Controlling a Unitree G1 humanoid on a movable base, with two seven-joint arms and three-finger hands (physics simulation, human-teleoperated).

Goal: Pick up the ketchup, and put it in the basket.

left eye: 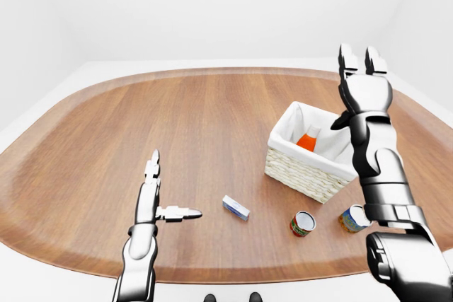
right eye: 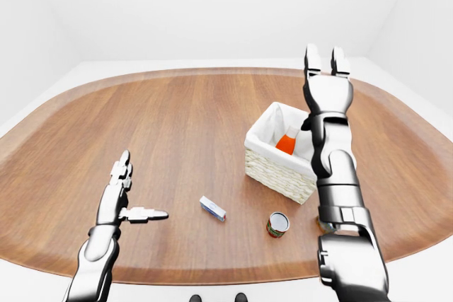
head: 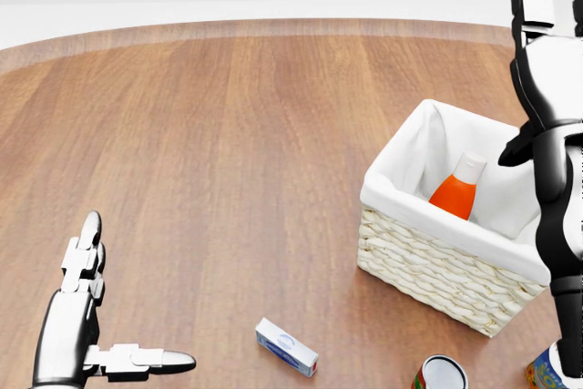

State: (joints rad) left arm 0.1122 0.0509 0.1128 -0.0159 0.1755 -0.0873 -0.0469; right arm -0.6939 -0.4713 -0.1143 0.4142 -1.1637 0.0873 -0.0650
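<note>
No words, brands or numbers are showing clearly enough to read. The small box (head: 286,346) lying on the worktop (head: 200,152) is carrying a blue and red print too small to make out, and the two cans (left eye: 302,223) (left eye: 352,218) are showing coloured labels that are blurring into patches. The ketchup bottle (head: 457,190) is showing no label.
</note>
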